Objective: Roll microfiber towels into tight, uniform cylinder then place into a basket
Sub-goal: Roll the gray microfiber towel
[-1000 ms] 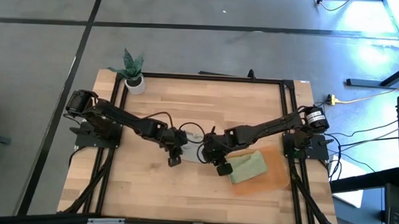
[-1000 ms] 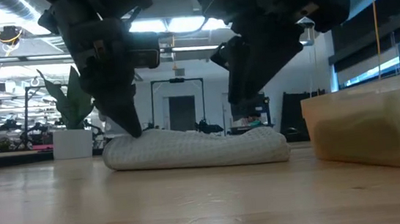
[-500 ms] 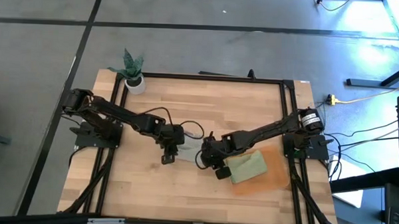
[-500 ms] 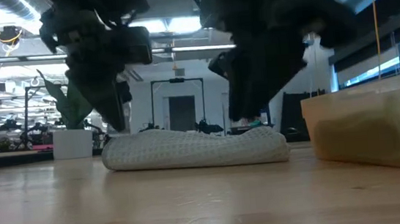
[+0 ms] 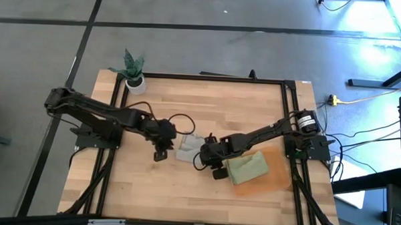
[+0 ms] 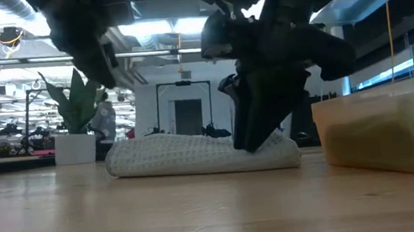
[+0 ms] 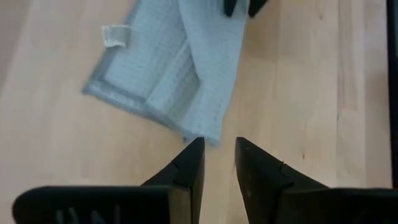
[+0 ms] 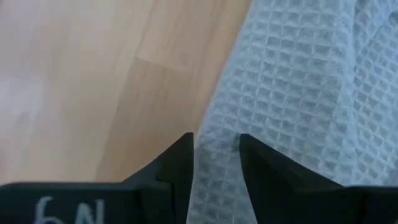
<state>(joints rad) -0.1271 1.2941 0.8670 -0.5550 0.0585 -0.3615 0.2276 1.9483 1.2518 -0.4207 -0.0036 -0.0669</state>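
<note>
The pale grey towel [image 5: 188, 147] lies folded on the table's middle, long side flat on the wood [image 6: 195, 154]. My left gripper [image 5: 160, 155] hangs open above the table just left of it, with bare wood between its fingers [image 7: 219, 143]. My right gripper [image 5: 204, 159] is open and low at the towel's right end [image 6: 251, 144], waffle cloth showing between its fingers [image 8: 216, 138]. The sage green towel [image 5: 247, 169] lies folded in the orange-brown basket [image 5: 275, 183] at the right. My right gripper comes down slanting from the table's right side at the grey towel's right end [image 8: 217, 163], close to the cloth's edge. Its fingers stand on either side of a strip of cloth. Whether the tips touch the towel I cannot tell.
A small potted plant [image 5: 133, 75] stands at the far left corner. The basket's wall [image 6: 384, 133] rises just right of the grey towel. Bare wood lies along the near side and the far middle.
My left gripper has come off the grey towel's left end, risen and drawn back toward the table's left edge. My right gripper has sunk down to the towel's right end. The towel has stayed where it was.
</note>
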